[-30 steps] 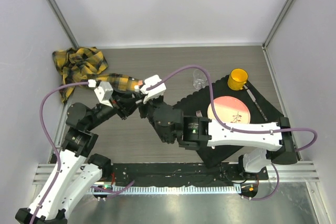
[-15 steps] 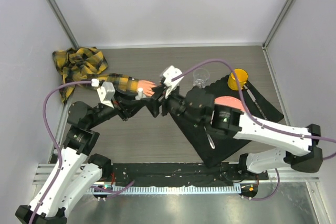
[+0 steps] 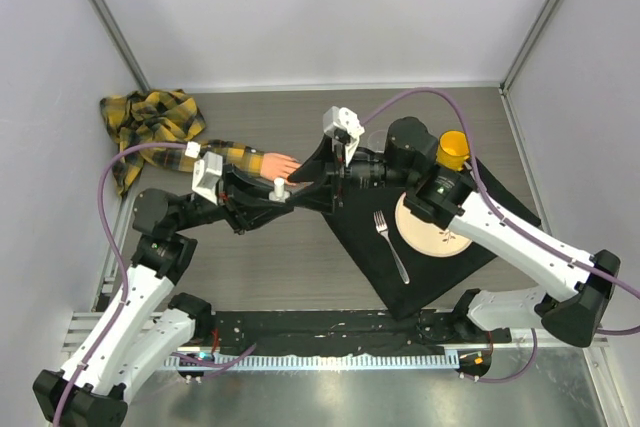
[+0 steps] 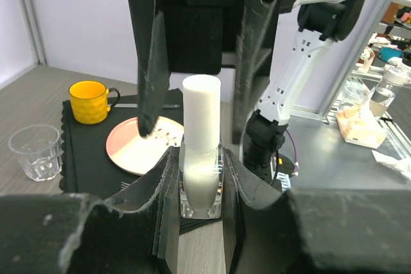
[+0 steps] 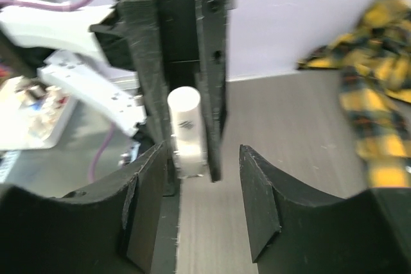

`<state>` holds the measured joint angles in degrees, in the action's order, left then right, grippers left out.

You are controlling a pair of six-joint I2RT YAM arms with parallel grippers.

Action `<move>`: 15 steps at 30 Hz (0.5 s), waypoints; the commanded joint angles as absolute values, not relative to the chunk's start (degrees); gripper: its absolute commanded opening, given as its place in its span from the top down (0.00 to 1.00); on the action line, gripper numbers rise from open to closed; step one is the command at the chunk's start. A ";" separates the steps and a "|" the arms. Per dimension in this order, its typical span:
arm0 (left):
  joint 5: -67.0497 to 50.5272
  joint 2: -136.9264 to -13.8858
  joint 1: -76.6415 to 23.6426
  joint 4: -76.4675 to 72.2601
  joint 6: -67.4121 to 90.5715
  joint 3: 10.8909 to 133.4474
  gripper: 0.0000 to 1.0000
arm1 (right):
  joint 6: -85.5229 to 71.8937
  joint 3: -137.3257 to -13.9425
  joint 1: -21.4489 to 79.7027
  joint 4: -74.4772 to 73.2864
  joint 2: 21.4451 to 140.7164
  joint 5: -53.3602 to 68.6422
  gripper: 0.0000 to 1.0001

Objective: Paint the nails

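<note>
My left gripper (image 3: 276,192) is shut on a small clear bottle (image 4: 201,158) with a tall white cap (image 4: 201,104), held upright high above the table. My right gripper (image 3: 299,184) faces it from the right, open. In the left wrist view its fingers (image 4: 153,62) stand either side of the cap without touching it. From the right wrist the bottle (image 5: 185,129) shows ahead of my open right gripper (image 5: 202,213). The peach mannequin hand (image 3: 277,164) sticks out of the plaid sleeve (image 3: 236,155) just behind the bottle. Its nails are too small to make out.
A heap of yellow-black plaid cloth (image 3: 150,117) lies at the back left. On the right a black mat (image 3: 440,282) carries a pink and cream plate (image 3: 432,227), a fork (image 3: 390,245) and a yellow mug (image 3: 453,150). A clear glass (image 4: 35,152) stands beside the mat.
My right gripper has opened and its arm has swung to the back right, uncovering the plate; its fingers now point left at the cap. The left gripper has kept hold of the bottle, shifting slightly right.
</note>
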<state>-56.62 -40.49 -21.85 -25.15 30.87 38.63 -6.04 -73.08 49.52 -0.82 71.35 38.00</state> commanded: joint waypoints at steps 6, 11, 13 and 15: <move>-59.24 -40.08 -22.06 -31.38 33.57 38.85 1.00 | -14.06 -71.89 49.13 15.46 72.77 47.99 0.44; -59.33 -39.90 -22.06 -31.55 33.84 38.85 1.00 | -15.73 -73.65 49.13 16.52 74.88 49.83 0.50; -59.41 -39.90 -22.06 -31.73 34.01 38.76 1.00 | -16.00 -73.65 49.13 17.05 75.23 50.18 0.57; -59.50 -39.90 -21.97 -31.82 34.10 38.76 1.00 | -16.52 -73.65 49.13 17.75 75.58 50.45 0.60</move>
<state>-58.63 -40.49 -21.89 -27.70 33.10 38.59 -14.44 -71.11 49.36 13.41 74.98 48.45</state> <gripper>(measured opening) 0.294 0.428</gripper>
